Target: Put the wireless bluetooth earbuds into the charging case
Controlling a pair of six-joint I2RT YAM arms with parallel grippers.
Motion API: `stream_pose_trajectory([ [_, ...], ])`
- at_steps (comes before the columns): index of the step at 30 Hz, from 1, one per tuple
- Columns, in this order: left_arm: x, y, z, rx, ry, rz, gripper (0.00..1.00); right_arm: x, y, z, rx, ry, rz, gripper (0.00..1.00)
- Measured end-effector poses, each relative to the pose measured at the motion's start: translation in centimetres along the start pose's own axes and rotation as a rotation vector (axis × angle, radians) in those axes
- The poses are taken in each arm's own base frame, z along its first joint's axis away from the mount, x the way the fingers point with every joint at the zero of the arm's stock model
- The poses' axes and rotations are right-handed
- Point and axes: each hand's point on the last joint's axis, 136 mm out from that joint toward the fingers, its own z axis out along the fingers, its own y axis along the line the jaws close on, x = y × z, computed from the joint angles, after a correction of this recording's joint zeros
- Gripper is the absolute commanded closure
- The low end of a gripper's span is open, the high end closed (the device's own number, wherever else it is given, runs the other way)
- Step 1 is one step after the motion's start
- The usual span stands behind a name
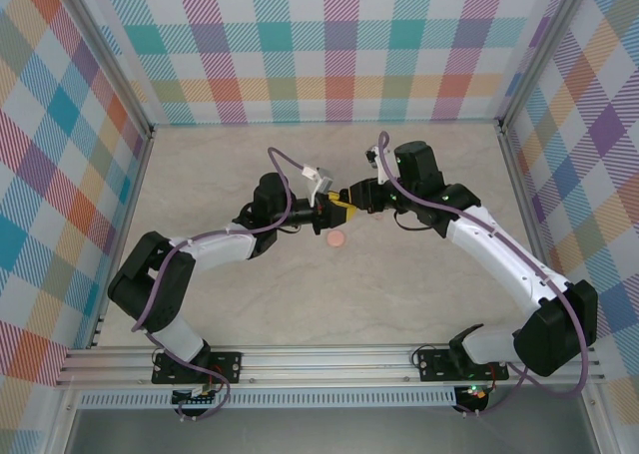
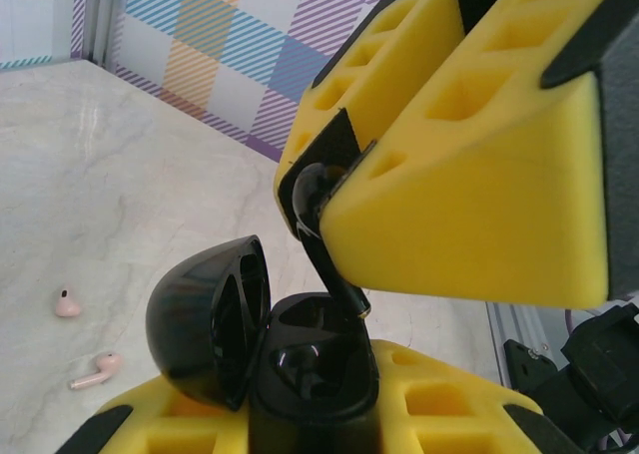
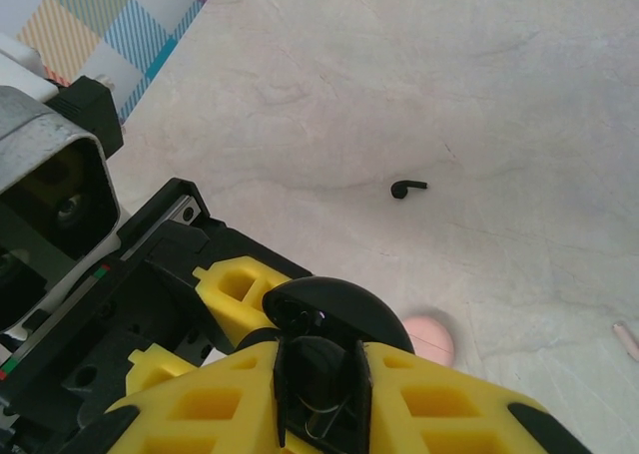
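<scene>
My left gripper [image 2: 315,409] is shut on an open black charging case [image 2: 315,369]; its lid [image 2: 205,319] is tipped back to the left. My right gripper [image 3: 319,399] is shut on a black earbud [image 2: 318,215], and the stem tip sits at the case's mouth. The two grippers meet at mid-table, left gripper [image 1: 321,214] and right gripper [image 1: 349,199]. A second black earbud [image 3: 407,188] lies loose on the table. Two pale pink earbuds [image 2: 68,302] [image 2: 95,371] lie on the table to the right of the case.
A round pink case [image 1: 336,239] rests on the table just in front of the grippers, also seen as the pink case [image 3: 431,340]. Plaid walls stand on three sides. A metal rail [image 1: 329,359] runs along the near edge.
</scene>
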Motion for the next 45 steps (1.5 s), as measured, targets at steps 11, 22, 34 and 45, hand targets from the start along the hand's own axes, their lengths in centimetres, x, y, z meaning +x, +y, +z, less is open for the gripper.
stream_pose_trajectory([
  [11,-0.01,-0.15,0.02,0.008,0.002,-0.011,0.93,-0.08,-0.1,0.02,0.009,-0.004,-0.005,0.74],
  [22,-0.54,-0.44,0.12,0.021,-0.003,-0.021,0.93,-0.06,0.03,0.07,0.008,-0.005,-0.008,0.73],
  [34,-0.83,0.0,0.22,-0.006,-0.014,-0.04,0.93,-0.07,0.14,0.09,0.005,-0.005,-0.013,0.73],
  [45,-0.95,0.28,0.22,-0.022,-0.021,-0.04,0.93,0.22,0.34,0.12,-0.002,0.007,-0.013,0.68],
])
